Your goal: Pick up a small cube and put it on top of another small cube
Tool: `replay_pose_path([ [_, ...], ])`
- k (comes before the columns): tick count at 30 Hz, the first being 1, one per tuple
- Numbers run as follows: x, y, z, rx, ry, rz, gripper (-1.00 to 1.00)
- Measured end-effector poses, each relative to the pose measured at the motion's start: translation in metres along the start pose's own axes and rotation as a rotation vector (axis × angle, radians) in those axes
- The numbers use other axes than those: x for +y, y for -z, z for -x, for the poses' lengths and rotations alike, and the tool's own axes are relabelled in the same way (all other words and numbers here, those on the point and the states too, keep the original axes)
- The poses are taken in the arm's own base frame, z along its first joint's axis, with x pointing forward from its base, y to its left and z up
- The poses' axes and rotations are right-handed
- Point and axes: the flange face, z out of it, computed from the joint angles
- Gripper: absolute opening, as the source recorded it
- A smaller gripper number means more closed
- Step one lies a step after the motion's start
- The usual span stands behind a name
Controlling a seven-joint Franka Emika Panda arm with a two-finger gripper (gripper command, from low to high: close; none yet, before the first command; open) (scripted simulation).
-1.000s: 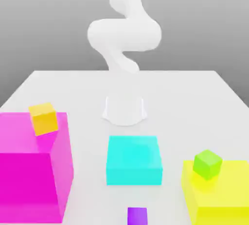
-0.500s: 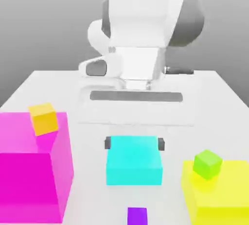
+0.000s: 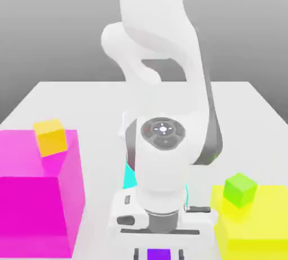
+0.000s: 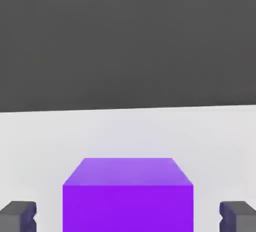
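Grey backdrop sits behind a pale, matte worktop [image 3: 67, 96], and the white robot arm [image 3: 163, 174] bends down over its near edge with the hand pointing straight at the surface.

Your task piece, the small solid purple cube [image 3: 158, 254], lies flat on the worktop at the very near edge, about midway across. It is directly under the hand and between the dark fingers [image 4: 17, 216]. In the hand view the fingers stand apart, one on each side of the cube. A strip of bare worktop shows on either side, so they are not clamped on it.

That is the relation to watch. The cube is centred between the fingers and its side faces look square to them. It has no long axis to line up with, so I judge that a straight closing should catch it evenly.

On the exterior view's left, a small orange cube [image 3: 50, 136] rests on top of a large magenta block [image 3: 28, 197]. On the exterior view's right, a small green cube [image 3: 240, 189] rests on a large yellow block [image 3: 264, 219]. A cyan block [image 3: 129, 177] peeks out from behind the arm.

Either small cube could take the purple one, and both sit well above the worktop. You will probably need a clear lift before any travel sideways.
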Motion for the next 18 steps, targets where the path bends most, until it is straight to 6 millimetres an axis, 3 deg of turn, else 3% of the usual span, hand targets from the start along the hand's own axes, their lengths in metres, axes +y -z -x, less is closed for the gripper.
replay_pose_path([
  [4, 0.000, 0.001, 0.000, 0.000, 0.000, 0.000, -1.00],
  [9, -0.001, 0.055, -0.004, -0.003, -0.001, 0.005, -1.00],
  [14, 0.025, 0.120, -0.056, -0.020, -0.216, 0.026, -1.00],
  [18, 0.073, 0.182, -0.091, -0.033, -0.465, 0.021, -1.00],
])
